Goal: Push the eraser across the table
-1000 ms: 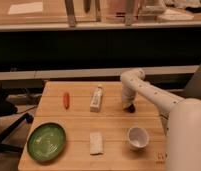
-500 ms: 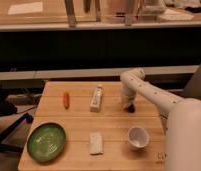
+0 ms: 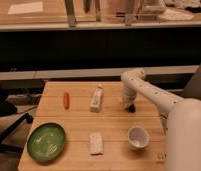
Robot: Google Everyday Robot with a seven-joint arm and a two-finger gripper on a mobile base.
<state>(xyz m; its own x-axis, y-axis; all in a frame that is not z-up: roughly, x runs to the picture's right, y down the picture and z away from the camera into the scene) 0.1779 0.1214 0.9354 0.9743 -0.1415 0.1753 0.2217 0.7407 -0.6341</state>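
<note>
Judged to be at the contact stage of the push, not yet across.

Found the gripper (image 3: 128, 103) low over the table (image 3: 114, 125), to the right of the white tube (image 3: 96, 97) and about level with the tube's near end. Pincer pressed narrow, fingers together, holding nothing; used as a blunt pusher rather than a clamp.

Spotted the eraser (image 3: 130, 108) as a small dark block right at the gripper's tip, on the wood, also right of the white tube. Hard to separate from the fingertips at this angle, so probably touching, though possibly just beside.

Next move, as a judgement: keep the tip low on the wood and sweep sideways in one steady line, staying behind the middle of the block so as not to spin it off.

- Pushing left means heading straight at the white tube, so stop short or angle away.
- Pushing toward the camera means running down on the white cup (image 3: 137, 136), standing right of the tube and nearer the front edge.

Little concern from the pale block (image 3: 96, 143) in front of the tube, the green plate (image 3: 46, 141) front-left of it, or the orange piece (image 3: 66, 100) just left of it, all well apart from the eraser.
</note>
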